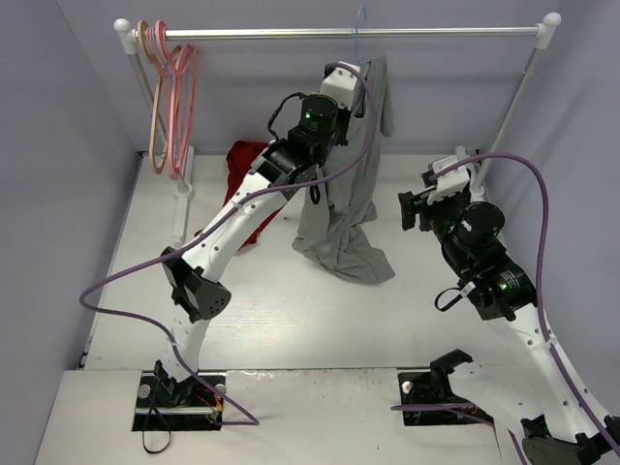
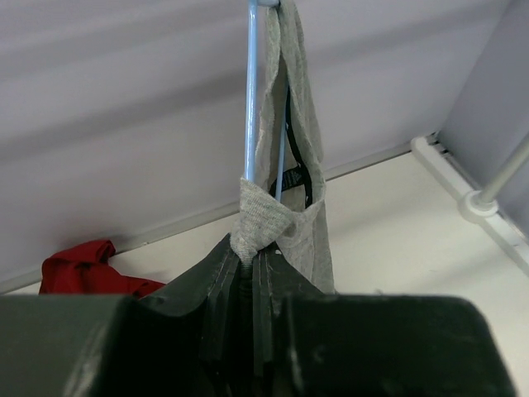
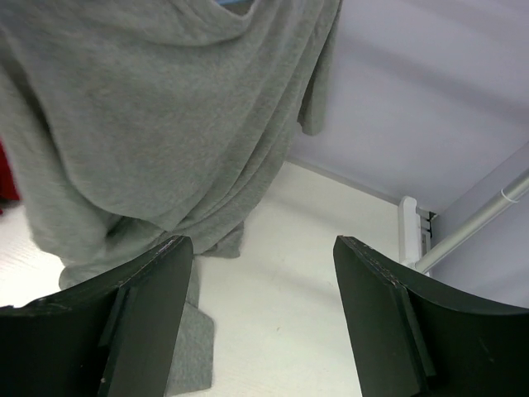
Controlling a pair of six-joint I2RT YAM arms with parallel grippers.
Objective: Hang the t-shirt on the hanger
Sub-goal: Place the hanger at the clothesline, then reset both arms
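The grey t-shirt (image 1: pixel 349 194) hangs from the pale-blue hanger (image 1: pixel 360 29), whose hook is on the rail; the shirt's lower end is heaped on the table. My left gripper (image 1: pixel 354 87) is raised beside the shirt's top. In the left wrist view it (image 2: pixel 252 256) is shut on a bunched fold of the t-shirt (image 2: pixel 260 219), just below the hanger's thin blue bars (image 2: pixel 252 99). My right gripper (image 1: pixel 417 194) is open and empty, to the right of the shirt. In the right wrist view the t-shirt (image 3: pixel 149 124) hangs ahead and to the left of the open fingers (image 3: pixel 140 314).
The metal rail (image 1: pixel 291 33) spans the back, with pink and tan hangers (image 1: pixel 170 87) at its left end. A red garment (image 1: pixel 242 170) lies behind the left arm. The rack's right post (image 1: pixel 513 97) stands near the right arm and shows in the right wrist view (image 3: pixel 409 231).
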